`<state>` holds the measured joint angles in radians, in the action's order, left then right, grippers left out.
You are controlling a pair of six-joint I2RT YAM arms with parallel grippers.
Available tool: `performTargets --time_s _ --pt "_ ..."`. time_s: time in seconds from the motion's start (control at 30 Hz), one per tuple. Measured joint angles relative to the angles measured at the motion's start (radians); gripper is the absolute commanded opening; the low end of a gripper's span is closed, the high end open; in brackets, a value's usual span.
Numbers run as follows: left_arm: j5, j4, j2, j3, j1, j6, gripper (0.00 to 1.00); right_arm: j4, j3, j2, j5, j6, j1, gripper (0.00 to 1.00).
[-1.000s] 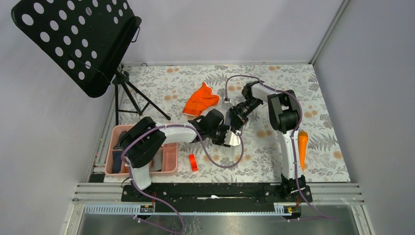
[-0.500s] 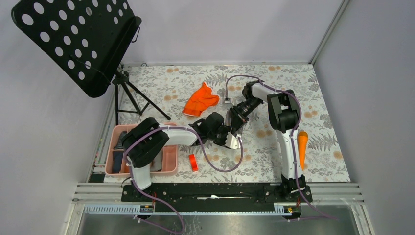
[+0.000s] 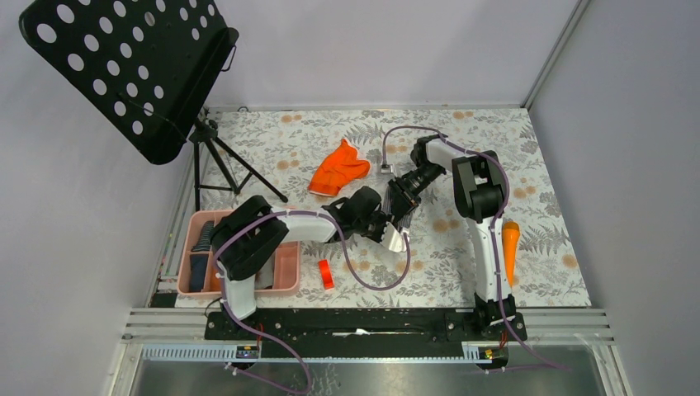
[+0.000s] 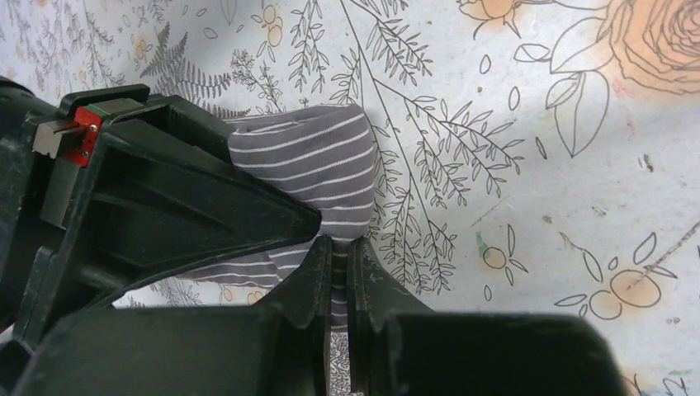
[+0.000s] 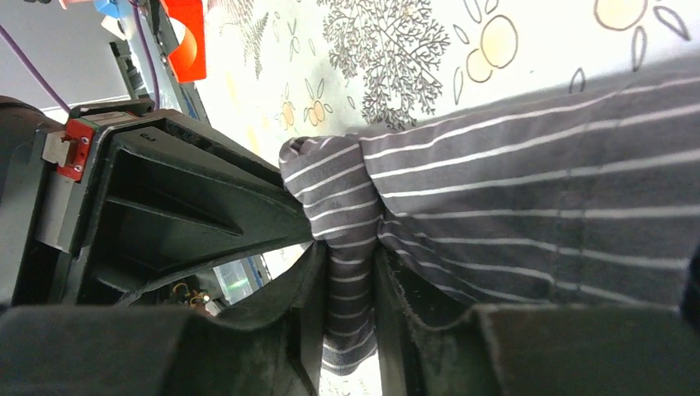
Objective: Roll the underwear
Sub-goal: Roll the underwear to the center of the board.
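Observation:
The grey striped underwear (image 4: 318, 169) lies bunched on the floral table, between both grippers. My left gripper (image 4: 339, 262) is shut on a fold of it. My right gripper (image 5: 347, 268) is opening around another fold of the same cloth (image 5: 512, 190). In the top view the two grippers, left (image 3: 381, 229) and right (image 3: 397, 207), meet tip to tip mid-table, with a little of the grey cloth (image 3: 398, 240) showing below them. The bright orange underwear (image 3: 338, 167) lies crumpled further back, apart from both.
A pink basket (image 3: 286, 276) holding dark garments stands at the near left. A small red block (image 3: 325, 273) lies beside it. A long orange cylinder (image 3: 510, 247) lies by the right arm. A black music stand on a tripod (image 3: 216, 157) stands at the back left.
The left gripper has closed on the grey cloth, and the right has begun to open around it. Less of the cloth shows below them than a second ago.

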<state>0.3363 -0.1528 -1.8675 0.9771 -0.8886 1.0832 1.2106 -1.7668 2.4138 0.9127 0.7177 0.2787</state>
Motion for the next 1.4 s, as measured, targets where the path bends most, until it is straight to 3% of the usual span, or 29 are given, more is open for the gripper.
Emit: performTargets --time_s 0.13,0.27,0.43,0.73,1.07,1.2,1.4 --pt "0.031 0.105 -0.003 0.050 0.007 0.055 0.00 0.038 -0.023 0.000 0.007 0.031 -0.007 0.50" --pt "0.068 0.225 -0.021 0.122 0.020 0.072 0.00 0.095 -0.135 0.016 -0.016 0.079 -0.039 0.55" --pt "0.106 0.366 -0.047 0.215 0.032 0.063 0.00 0.084 -0.235 0.015 -0.040 0.090 -0.114 0.47" --pt "0.139 0.570 -0.110 0.372 0.038 0.014 0.00 -0.132 0.002 -0.088 -0.122 -0.075 -0.119 0.33" --pt "0.214 0.850 -0.219 0.600 0.040 0.006 0.00 -0.172 -0.004 -0.090 -0.173 -0.171 -0.109 0.37" --pt "0.239 0.903 -0.244 0.640 0.043 -0.010 0.00 -0.172 -0.078 -0.065 -0.195 -0.169 -0.100 0.41" --pt "0.286 0.969 -0.262 0.673 0.046 -0.069 0.00 -0.145 -0.392 0.026 -0.204 -0.178 -0.114 0.48"
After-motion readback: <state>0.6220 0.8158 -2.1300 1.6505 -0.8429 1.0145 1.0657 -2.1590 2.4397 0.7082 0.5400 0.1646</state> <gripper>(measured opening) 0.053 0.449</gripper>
